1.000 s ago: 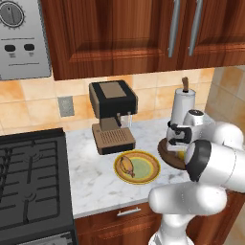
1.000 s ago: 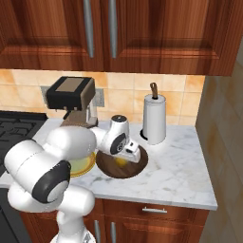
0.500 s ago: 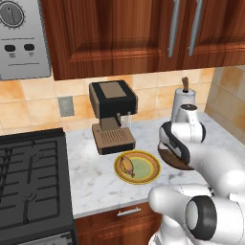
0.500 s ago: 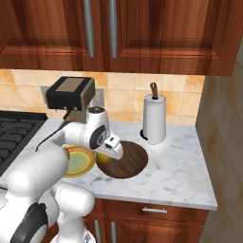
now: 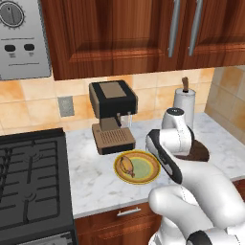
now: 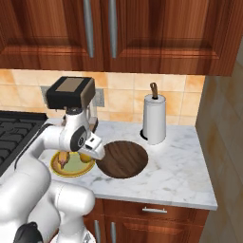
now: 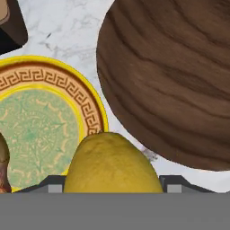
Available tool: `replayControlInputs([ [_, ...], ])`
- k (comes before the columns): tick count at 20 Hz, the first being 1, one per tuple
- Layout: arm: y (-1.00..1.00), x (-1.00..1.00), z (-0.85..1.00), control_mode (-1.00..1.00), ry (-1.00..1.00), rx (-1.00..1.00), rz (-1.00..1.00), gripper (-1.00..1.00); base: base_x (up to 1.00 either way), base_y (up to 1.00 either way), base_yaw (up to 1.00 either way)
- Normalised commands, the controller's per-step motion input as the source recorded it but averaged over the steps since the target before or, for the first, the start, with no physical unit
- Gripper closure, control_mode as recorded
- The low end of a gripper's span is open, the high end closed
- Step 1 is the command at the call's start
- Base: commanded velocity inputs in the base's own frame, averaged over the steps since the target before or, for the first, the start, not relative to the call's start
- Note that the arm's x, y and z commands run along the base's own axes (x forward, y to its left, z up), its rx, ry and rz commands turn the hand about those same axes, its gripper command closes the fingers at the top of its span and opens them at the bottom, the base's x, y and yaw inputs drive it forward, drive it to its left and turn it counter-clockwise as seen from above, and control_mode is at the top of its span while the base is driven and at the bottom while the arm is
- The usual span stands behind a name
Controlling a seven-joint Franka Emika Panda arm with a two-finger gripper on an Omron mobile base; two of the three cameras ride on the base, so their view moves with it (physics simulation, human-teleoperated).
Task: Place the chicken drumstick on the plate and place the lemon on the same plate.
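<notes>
**Lemon held over the plate's edge**

The lemon (image 7: 112, 164) is gripped between the closed fingers of the gripper (image 6: 87, 157), above the rim of the plate (image 7: 67, 85) (beside the wooden board (image 7: 175, 76)). The chicken drumstick (image 5: 127, 165) is seen lying on the plate.

My two base views look forward and down from behind me, left and right, both sharing the plate (image 5: 138, 167) and wooden board (image 6: 122, 158), while my hand view looks close down between them.
</notes>
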Motion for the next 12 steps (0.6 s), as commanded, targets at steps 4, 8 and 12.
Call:
replayControlInputs([
  [4, 0.64, -0.01, 0.13, -1.0, 0.0, 0.0, 0.0, 1.0, 0.0, 0.0, 0.0],
  [8, 0.58, 0.05, 0.0, -1.0, 0.0, 0.0, 0.0, 1.0, 0.0, 0.0, 0.0],
  [12, 0.21, 0.24, -0.03, -1.0, 0.0, 0.0, 0.0, 1.0, 0.0, 0.0, 0.0],
])
